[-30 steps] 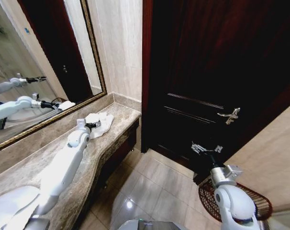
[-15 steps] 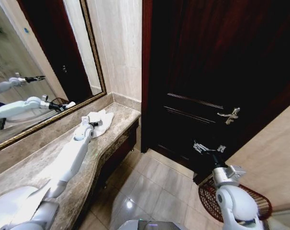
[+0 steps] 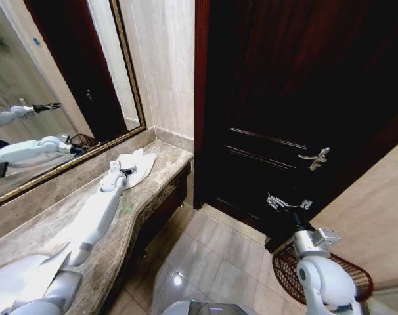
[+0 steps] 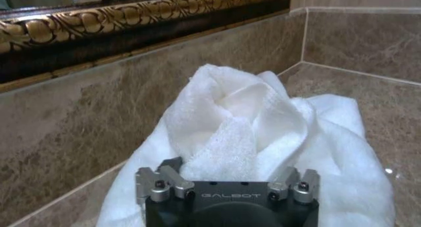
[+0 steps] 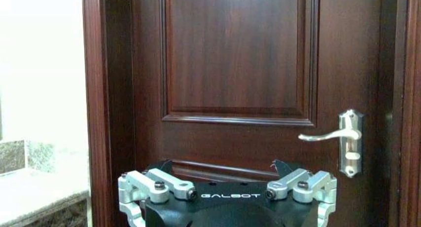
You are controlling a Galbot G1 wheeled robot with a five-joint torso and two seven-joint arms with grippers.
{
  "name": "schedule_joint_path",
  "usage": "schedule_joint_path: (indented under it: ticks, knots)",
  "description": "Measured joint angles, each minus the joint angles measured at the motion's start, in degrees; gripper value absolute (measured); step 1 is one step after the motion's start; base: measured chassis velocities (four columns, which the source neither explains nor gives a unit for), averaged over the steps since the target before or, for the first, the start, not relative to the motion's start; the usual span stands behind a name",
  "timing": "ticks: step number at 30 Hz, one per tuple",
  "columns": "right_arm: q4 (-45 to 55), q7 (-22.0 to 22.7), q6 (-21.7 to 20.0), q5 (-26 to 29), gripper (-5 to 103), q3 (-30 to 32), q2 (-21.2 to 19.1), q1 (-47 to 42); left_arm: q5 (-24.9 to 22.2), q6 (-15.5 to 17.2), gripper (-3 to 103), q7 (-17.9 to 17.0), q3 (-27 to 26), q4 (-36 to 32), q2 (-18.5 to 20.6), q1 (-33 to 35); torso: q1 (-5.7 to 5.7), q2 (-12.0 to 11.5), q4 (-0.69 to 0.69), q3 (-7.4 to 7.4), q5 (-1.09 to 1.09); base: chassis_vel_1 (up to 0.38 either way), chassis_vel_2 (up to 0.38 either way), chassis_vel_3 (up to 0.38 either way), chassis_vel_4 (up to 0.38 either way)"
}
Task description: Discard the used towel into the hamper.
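Head view: left gripper reaches onto towel

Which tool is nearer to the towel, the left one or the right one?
Left. The left tool is at the towel on the counter, its tips buried in the cloth. The right tool hangs before the door, above the hamper.
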Motion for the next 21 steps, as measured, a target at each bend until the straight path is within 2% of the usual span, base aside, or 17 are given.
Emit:
schedule_joint_path:
  ticks: [2,5,7,8,9,11,13,14,17,18,21]
  knots:
    - [0.10,0.03,0.00,-0.02,100,0.02,0.08,-0.09,0.01,-0.13,81,0.10,0.00,-0.12,0.01,0.20,0.00,0.00,0.00,0.00,0.00,0.000,0.000,0.000,0.000]
    - [0.40,0.04,0.00,-0.15,100,0.05,0.43,-0.35,0.03,-0.42,64,0.53,0.01,-0.36,0.24,0.63,0.00,0.00,0.00,0.00,0.00,0.000,0.000,0.000,0.000]
    - [0.48,0.05,0.00,-0.19,100,0.04,0.52,-0.40,0.03,-0.46,64,0.57,0.00,-0.39,0.31,0.68,0.00,0.00,0.00,0.00,0.00,0.000,0.000,0.000,0.000]
    - [0.72,0.05,0.02,-0.37,100,-0.07,0.80,-0.54,0.03,-0.57,54,0.69,0.02,-0.49,0.58,0.85,0.00,0.00,0.00,0.00,0.00,0.000,0.000,0.000,0.000]
    - [0.80,0.05,0.02,-0.46,100,-0.12,0.89,-0.56,0.03,-0.62,48,0.71,0.02,-0.52,0.63,0.87,-0.01,0.00,0.00,0.00,0.00,0.000,0.000,0.000,0.000]
    - [0.88,0.05,0.02,-0.51,100,-0.15,0.95,-0.59,0.03,-0.66,48,0.72,0.02,-0.54,0.65,0.88,-0.01,0.00,0.00,0.00,0.00,0.000,0.000,0.000,0.000]
    - [1.16,0.06,0.02,-0.58,100,-0.21,1.02,-0.69,0.03,-0.75,36,0.84,0.02,-0.71,0.76,0.94,-0.01,0.00,0.00,0.00,0.00,0.000,0.000,0.000,0.000]
    - [1.16,0.06,0.02,-0.58,100,-0.21,1.02,-0.69,0.03,-0.75,36,0.84,0.02,-0.71,0.76,0.94,-0.01,0.00,0.00,0.00,0.00,0.000,0.000,0.000,0.000]
    - [1.31,0.13,0.02,-0.58,100,-0.20,1.00,-0.83,0.05,-1.06,21,1.18,0.10,-0.77,0.79,0.98,-0.01,0.00,0.00,0.00,0.00,0.000,0.000,0.000,0.000]
    - [1.31,0.13,0.02,-0.58,100,-0.20,1.00,-0.83,0.05,-1.06,21,1.18,0.10,-0.77,0.79,0.98,-0.01,0.00,0.00,0.00,0.00,0.000,0.000,0.000,0.000]
    - [1.32,0.16,0.02,-0.58,100,-0.29,1.01,-0.86,0.12,-1.53,11,1.35,0.10,-1.02,0.71,1.31,-0.01,0.00,0.00,0.00,0.00,0.000,0.000,0.000,0.000]
